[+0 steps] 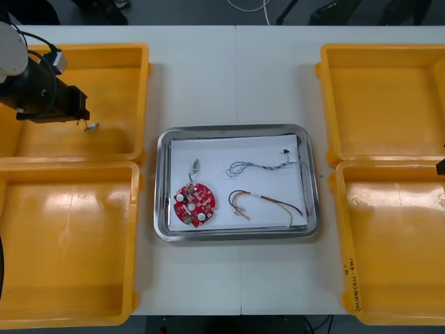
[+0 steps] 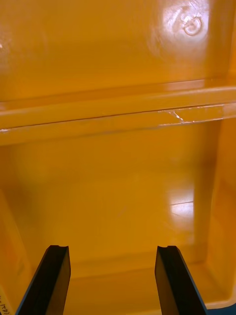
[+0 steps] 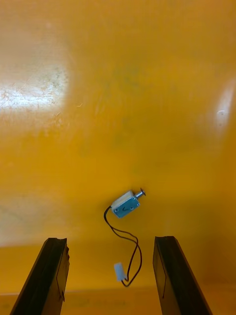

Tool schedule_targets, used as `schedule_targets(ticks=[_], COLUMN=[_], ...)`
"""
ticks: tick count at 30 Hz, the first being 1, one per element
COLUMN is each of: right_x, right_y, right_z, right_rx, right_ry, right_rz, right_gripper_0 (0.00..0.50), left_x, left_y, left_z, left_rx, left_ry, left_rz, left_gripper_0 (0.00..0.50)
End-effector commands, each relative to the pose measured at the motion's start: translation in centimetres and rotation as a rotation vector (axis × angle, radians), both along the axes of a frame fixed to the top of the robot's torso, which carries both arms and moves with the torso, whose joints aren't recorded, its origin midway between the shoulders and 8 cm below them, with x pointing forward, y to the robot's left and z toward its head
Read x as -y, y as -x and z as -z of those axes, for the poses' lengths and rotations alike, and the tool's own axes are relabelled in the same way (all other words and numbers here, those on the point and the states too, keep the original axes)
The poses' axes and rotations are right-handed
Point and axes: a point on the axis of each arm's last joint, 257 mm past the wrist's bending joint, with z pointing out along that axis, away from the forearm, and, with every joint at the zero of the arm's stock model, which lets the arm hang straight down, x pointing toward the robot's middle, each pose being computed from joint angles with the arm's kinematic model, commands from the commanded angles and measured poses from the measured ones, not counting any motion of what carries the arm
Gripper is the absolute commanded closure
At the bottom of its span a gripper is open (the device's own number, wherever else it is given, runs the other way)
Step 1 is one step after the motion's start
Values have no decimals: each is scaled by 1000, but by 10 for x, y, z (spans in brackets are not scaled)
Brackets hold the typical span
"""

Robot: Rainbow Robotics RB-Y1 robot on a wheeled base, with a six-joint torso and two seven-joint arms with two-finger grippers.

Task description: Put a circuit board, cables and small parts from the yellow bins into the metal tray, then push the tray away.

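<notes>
My left gripper (image 1: 82, 115) hangs open over the far left yellow bin (image 1: 118, 56), just beside a small metal part (image 1: 91, 126). In the left wrist view that small metal part (image 3: 127, 204), with a thin black lead and white plug, lies on the bin floor slightly beyond the gap between my open fingers (image 3: 51, 275). The metal tray (image 1: 311, 174) at the table's middle holds a round red circuit board (image 1: 195, 204), a small metal part (image 1: 194, 165), a blue and white cable (image 1: 261, 165) and a red and yellow cable (image 1: 268, 202). My right gripper (image 2: 113, 280) is open over a bare right-hand bin.
Near left bin (image 1: 69, 243), far right bin (image 1: 382, 97) and near right bin (image 1: 396, 243) show bare floors. In the right wrist view a bin wall ridge (image 2: 118, 113) crosses beyond the fingers. Bare table strips lie around the tray.
</notes>
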Motion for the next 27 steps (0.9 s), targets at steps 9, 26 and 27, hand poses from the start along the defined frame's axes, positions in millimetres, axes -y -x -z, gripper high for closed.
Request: schedule_targets(ticks=[9, 26, 27], right_x=[30, 23, 23], right_y=[-6, -29, -30], right_z=[-18, -28, -28], right_rx=[57, 149, 151], right_ry=[3, -34, -34], right_rz=[70, 19, 15], right_gripper_0=[0, 0, 0], left_x=[-5, 19, 19], left_y=[-6, -30, -31], left_z=[-44, -27, -26], left_rx=[45, 51, 53], left_ry=[-56, -54, -54], left_rz=[39, 29, 29], left_gripper_0=[0, 0, 0])
